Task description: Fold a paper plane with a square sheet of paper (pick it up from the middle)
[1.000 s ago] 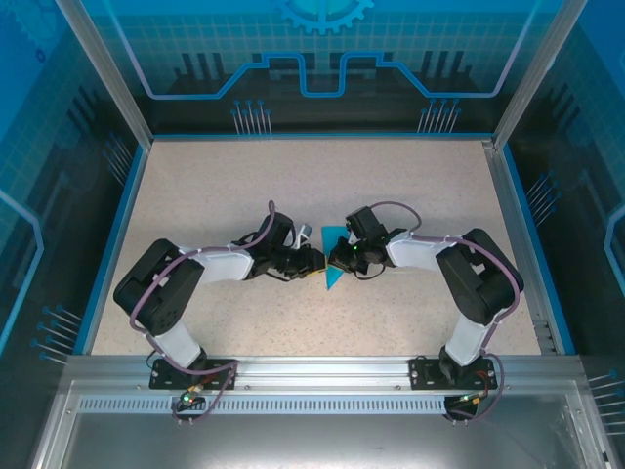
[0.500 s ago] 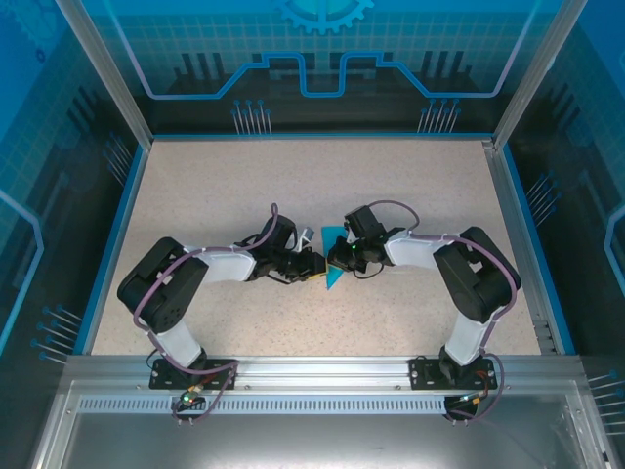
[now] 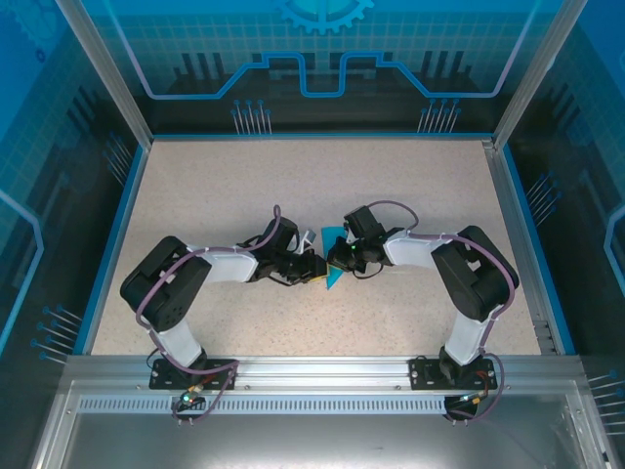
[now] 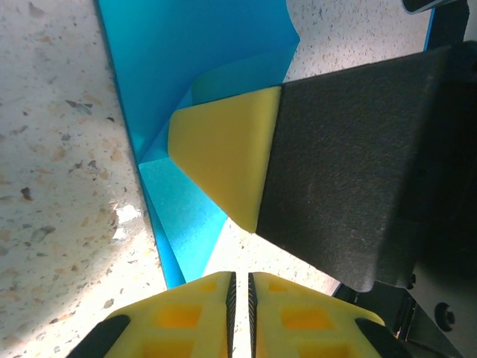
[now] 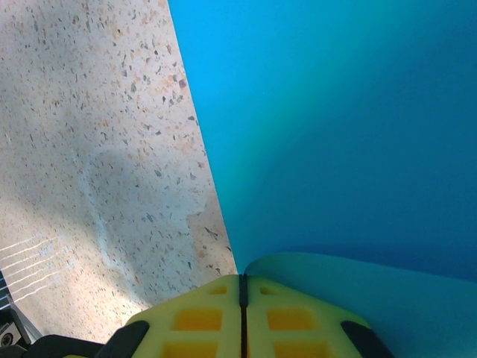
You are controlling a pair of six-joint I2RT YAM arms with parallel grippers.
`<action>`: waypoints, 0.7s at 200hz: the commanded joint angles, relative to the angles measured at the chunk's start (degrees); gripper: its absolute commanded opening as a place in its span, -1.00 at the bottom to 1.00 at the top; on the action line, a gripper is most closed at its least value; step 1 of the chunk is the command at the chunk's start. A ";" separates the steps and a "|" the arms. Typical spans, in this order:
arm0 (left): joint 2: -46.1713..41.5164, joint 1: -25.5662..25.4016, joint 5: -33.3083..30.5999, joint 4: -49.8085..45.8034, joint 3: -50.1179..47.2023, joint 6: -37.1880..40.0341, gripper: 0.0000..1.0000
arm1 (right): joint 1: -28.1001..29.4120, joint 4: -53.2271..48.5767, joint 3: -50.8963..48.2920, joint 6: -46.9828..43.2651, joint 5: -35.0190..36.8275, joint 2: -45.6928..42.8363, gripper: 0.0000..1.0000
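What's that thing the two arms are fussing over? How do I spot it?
On the speckled beige tabletop, look to the middle, where the left gripper and right gripper meet. Between them lies a turquoise-blue sheet of paper, folded to a point toward the near edge, flat and bright against their black casings.

The folded turquoise-blue square sheet of paper [image 4: 194, 52] is thin, smooth and matt. The speckled beige tabletop [image 5: 89, 112] looks like matt, fine-grained stone composite. The right gripper [image 5: 242, 289] has rubbery matt yellow pads [image 5: 291, 317] on a finely grained black plastic housing [image 4: 358, 156]. The silver front rail [image 3: 322, 371] is brushed metal.
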 commanded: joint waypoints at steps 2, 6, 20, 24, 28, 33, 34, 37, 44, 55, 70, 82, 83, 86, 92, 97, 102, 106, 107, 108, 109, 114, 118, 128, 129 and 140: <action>0.88 -0.65 1.13 0.98 -0.26 -0.15 -0.68 | -0.06 1.09 0.31 0.57 0.24 1.16 -0.85; 0.93 -0.73 1.17 1.00 -0.28 -0.11 -0.68 | -0.10 1.17 0.31 0.66 0.34 1.15 -0.85; 1.13 -0.91 1.23 1.06 -0.12 -0.11 -0.68 | -0.17 1.27 0.22 0.88 0.49 1.16 -0.85; 1.12 -0.94 1.21 1.13 -0.10 -0.15 -0.68 | -0.25 1.27 0.17 0.97 0.50 1.17 -0.85; 1.22 -0.95 1.21 1.15 -0.04 -0.16 -0.68 | -0.23 1.28 0.14 1.01 0.56 1.14 -0.85; 1.26 -1.08 1.25 1.13 -0.05 -0.11 -0.68 | -0.23 1.34 0.13 1.10 0.59 1.15 -0.85; 1.29 -1.08 1.23 1.19 -0.02 -0.15 -0.69 | -0.23 1.35 0.13 1.10 0.59 1.14 -0.85; 1.31 -1.10 1.22 1.16 0.04 -0.11 -0.68 | -0.23 1.30 0.13 1.15 0.66 1.17 -0.85; 1.38 -1.09 1.21 1.12 0.11 -0.08 -0.69 | -0.26 1.27 0.13 1.19 0.69 1.20 -0.85; 1.57 -1.30 1.30 1.14 0.22 -0.13 -0.69 | -0.32 1.03 0.22 1.11 0.75 1.13 -0.85; 1.93 -1.39 1.44 1.15 0.37 -0.07 -0.69 | -0.41 0.91 0.22 1.10 0.71 1.22 -0.85; 2.29 -1.48 1.63 1.16 0.68 -0.10 -0.69 | -0.42 0.90 0.13 1.10 0.73 1.26 -0.85; 2.33 -1.51 1.64 1.16 0.70 -0.10 -0.69 | -0.41 0.86 0.13 1.10 0.70 1.23 -0.85; 2.39 -1.57 1.62 1.11 0.78 -0.06 -0.69 | -0.38 0.84 0.07 1.10 0.75 1.22 -0.85; 2.61 -1.63 1.65 1.15 0.92 -0.07 -0.69 | -0.43 0.83 0.05 1.10 0.68 1.24 -0.85; 2.79 -1.77 1.80 1.03 1.08 0.03 -0.69 | -0.41 0.75 0.05 1.11 0.68 1.28 -0.85; 2.97 -1.81 1.79 1.15 1.28 0.02 -0.69 | -0.46 0.74 0.05 1.10 0.70 1.31 -0.85; 3.07 -1.93 1.84 1.09 1.38 0.06 -0.69 | -0.37 0.71 0.05 1.10 0.72 1.36 -0.85; 3.12 -1.89 1.88 1.09 1.40 0.06 -0.69 | -0.39 0.64 0.05 1.10 0.74 1.33 -0.85; 3.15 -1.93 1.85 1.12 1.41 0.07 -0.69 | -0.44 0.60 0.05 1.10 0.75 1.32 -0.85; 3.16 -1.95 1.84 1.09 1.46 0.03 -0.69 | -0.47 0.63 0.05 1.10 0.76 1.35 -0.85; 3.17 -2.03 1.83 1.05 1.56 -0.01 -0.69 | -0.42 0.64 -0.04 1.15 0.82 1.35 -0.85; 3.32 -2.11 1.81 1.01 1.56 -0.06 -0.69 | -0.47 0.61 -0.04 1.19 0.84 1.30 -0.85; 3.43 -2.10 1.81 1.07 1.60 -0.01 -0.69 | -0.41 0.50 -0.09 1.19 0.87 1.31 -0.86; 3.43 -2.12 1.77 1.07 1.64 -0.01 -0.69 | -0.45 0.49 -0.06 1.19 0.90 1.35 -0.85; 3.52 -2.12 1.66 0.80 1.65 0.23 -0.69 | -0.54 0.31 -0.04 1.28 1.01 1.31 -0.85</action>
